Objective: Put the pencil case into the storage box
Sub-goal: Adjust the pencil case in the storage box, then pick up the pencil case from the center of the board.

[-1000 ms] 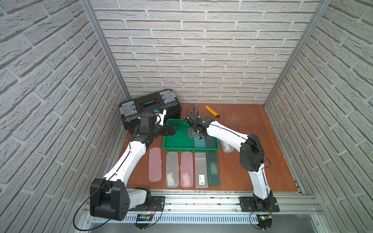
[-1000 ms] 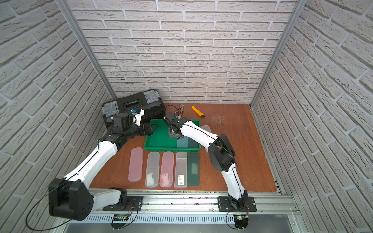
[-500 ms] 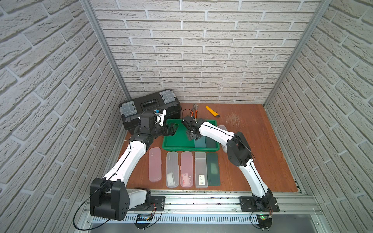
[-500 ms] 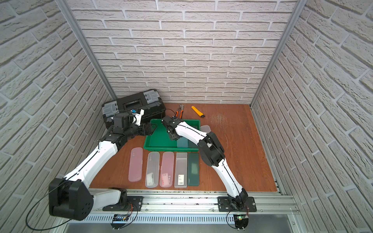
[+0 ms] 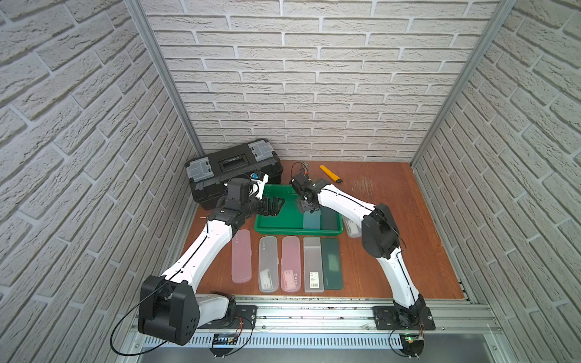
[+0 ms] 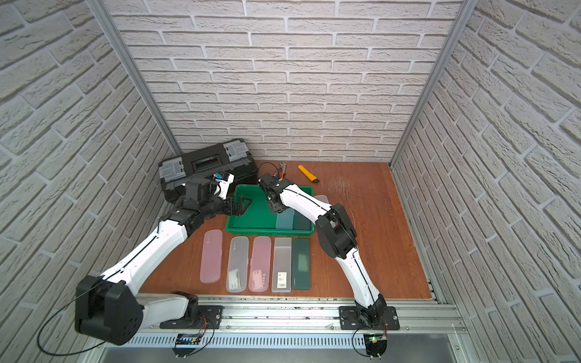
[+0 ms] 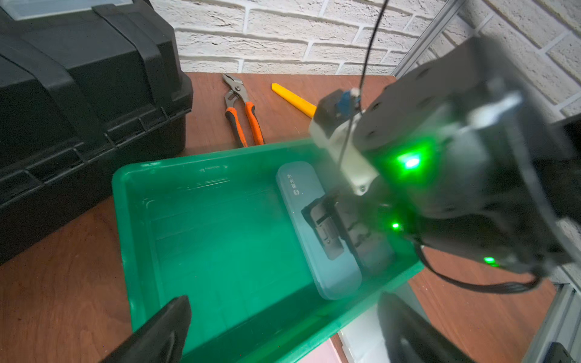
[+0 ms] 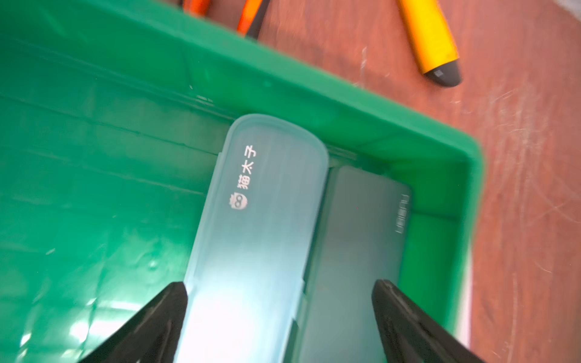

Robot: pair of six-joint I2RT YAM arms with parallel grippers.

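Note:
The storage box [image 5: 273, 228] is a shallow green tray at the back of the table, seen in both top views [image 6: 248, 228]. Inside it, on its right side, a pale blue translucent pencil case [image 8: 261, 204] lies flat beside a dark green pencil case [image 8: 361, 235]. My right gripper [image 8: 279, 286] hangs just above them, open, its fingers straddling the blue case [image 5: 312, 220] and part of the dark one. My left gripper [image 7: 283, 301] is open and holds nothing, level with the box's left rim [image 5: 276, 206].
A black toolbox [image 5: 232, 176] stands at the back left. Orange-handled pliers [image 7: 242, 116] and a yellow utility knife [image 5: 331, 173] lie behind the box. Several pencil cases [image 5: 283, 264] lie in a row in front of it, and a clear case [image 5: 351, 228] lies to its right.
The right arm's elbow has swung left and part of the way back, while its gripper stays over the blue case in the box. The left arm has moved slightly right and toward the front.

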